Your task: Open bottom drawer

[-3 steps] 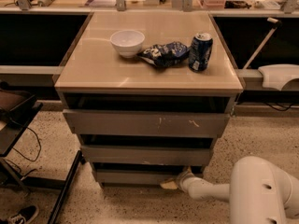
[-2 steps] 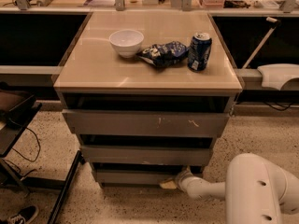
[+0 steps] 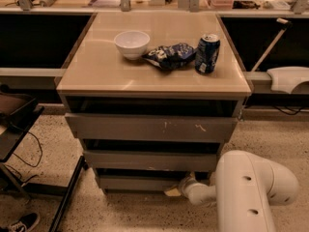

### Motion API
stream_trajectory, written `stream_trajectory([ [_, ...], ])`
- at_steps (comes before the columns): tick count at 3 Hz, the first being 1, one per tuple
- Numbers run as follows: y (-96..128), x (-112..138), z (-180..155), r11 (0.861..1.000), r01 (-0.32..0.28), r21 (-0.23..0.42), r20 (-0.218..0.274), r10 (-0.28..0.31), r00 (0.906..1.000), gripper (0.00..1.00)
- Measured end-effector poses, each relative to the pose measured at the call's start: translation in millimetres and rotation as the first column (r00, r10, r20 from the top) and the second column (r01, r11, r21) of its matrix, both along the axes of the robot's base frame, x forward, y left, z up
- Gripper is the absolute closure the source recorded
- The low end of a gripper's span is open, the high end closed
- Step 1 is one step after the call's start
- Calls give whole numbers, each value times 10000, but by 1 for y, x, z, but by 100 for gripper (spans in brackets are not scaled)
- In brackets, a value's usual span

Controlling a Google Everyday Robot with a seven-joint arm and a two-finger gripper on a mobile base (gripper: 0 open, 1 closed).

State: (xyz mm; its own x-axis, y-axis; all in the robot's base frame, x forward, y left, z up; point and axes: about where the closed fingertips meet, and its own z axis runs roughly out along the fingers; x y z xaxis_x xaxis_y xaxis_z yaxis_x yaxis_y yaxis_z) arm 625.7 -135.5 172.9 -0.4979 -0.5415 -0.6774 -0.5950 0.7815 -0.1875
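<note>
Where flat grey btm drawer (image 3: 135, 182) ends at rt, pale pincer (image 3: 173, 191) sits | grip state: open

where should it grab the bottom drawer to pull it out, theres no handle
Take the top edge of the bottom drawer front, coming from the front and hooking into the dark gap above it. The face is flat with no handle, so that lip looks like the only hold. The pincer sits low at the drawer's right end, probably close enough to reach it.
</note>
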Motion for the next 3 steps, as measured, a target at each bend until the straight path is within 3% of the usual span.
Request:
stream_trajectory([
  [1, 0, 0, 0, 10000, 0, 0, 0, 0, 10000, 19],
  [3, 0, 0, 0, 10000, 0, 1, 1, 0, 10000, 65],
])
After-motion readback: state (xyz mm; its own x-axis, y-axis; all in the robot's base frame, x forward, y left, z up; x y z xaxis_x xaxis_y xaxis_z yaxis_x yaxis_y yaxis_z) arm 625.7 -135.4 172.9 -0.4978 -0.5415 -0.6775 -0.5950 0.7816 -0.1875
